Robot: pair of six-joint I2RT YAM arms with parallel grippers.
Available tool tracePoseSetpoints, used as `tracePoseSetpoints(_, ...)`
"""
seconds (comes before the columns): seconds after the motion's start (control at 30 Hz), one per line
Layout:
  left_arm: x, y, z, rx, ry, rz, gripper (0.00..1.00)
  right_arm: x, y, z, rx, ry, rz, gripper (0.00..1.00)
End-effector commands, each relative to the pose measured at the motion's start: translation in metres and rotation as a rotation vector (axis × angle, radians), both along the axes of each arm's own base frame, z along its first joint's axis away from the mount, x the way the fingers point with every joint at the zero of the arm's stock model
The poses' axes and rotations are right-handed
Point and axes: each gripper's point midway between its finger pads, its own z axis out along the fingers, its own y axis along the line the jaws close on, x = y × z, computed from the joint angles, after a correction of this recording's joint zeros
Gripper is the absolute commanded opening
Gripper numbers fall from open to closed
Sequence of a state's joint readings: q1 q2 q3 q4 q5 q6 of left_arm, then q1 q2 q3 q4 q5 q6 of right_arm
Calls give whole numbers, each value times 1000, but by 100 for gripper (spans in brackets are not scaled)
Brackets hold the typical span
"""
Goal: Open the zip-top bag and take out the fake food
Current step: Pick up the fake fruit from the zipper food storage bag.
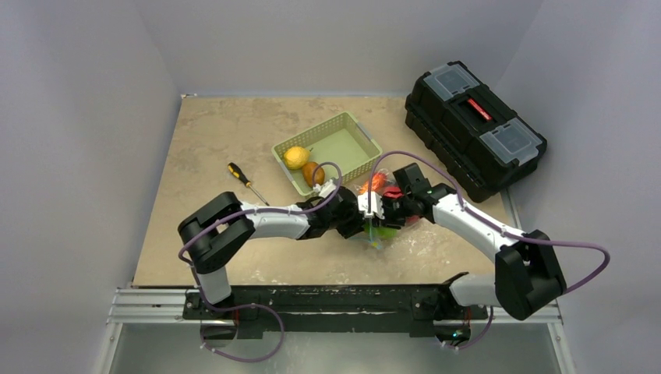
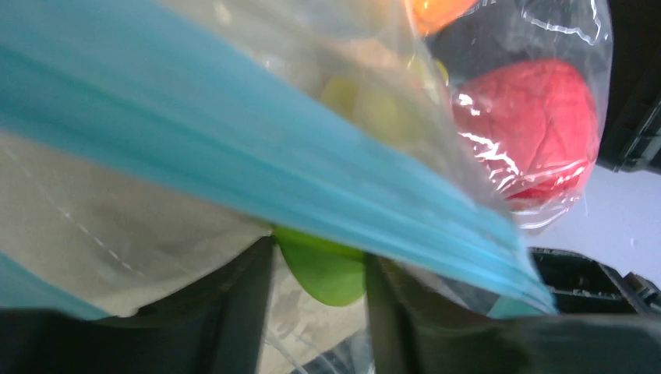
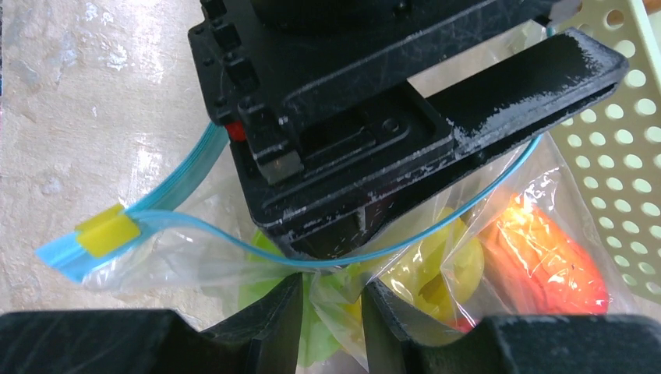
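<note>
In the middle of the worktop (image 1: 210, 132), between the two arms: a clear, crinkly plastic zip-top bag (image 1: 376, 232) with a light-blue zipper strip (image 3: 183, 175) along one edge. Touching or just beside the light-green plastic basket (image 1: 343, 148) full of little holes.

Opening: done, by the look of it. Two blue lips apart in the right wrist view, with a small yellow slider (image 3: 107, 231) at one end. An open mouth, then.

Right tool (image 3: 331, 290): jaws partly open, with the thin plastic and a green piece showing in the gap. Left tool (image 2: 319, 261): poked in between the two lips, jaws a little apart, with a green piece (image 2: 327, 284) showing in the gap. Cannot tell if holding anything.

Taking out: only begun, at a guess. Inside the bag: glossy plastic fake food (image 1: 376, 182), namely a round red piece (image 2: 530, 132), an orange piece (image 3: 546, 257), a yellow piece (image 3: 436, 269) and the green one. In the basket: a yellow lemon-shaped fruit (image 1: 296, 157) and a brownish-orange one (image 1: 313, 173), likely out of the bag already, though no way to be sure.

Left to do: reach in, grab each piece, lift out, put down outside the bag, until nothing inside.
</note>
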State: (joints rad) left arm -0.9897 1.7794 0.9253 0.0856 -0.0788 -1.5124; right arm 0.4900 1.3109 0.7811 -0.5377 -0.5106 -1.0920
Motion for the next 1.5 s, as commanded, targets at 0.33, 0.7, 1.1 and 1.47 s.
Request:
tracePoseSetpoints(0.33, 15, 24, 24, 28, -150, 29, 8, -6, 7, 12, 29, -8, 48, 33)
tracePoseSetpoints(0.7, -3, 15, 49, -123, -244, -100, 26, -26, -7, 68, 49, -70, 96, 54)
tracePoseSetpoints(1.1, -9, -1, 45, -190, -271, -184, 34, -19, -49, 9, -147, -81, 88, 56)
tracePoseSetpoints(1.47, -9, -3, 33, -155, -286, -221, 49, -18, -40, -10, -121, -39, 121, 48)
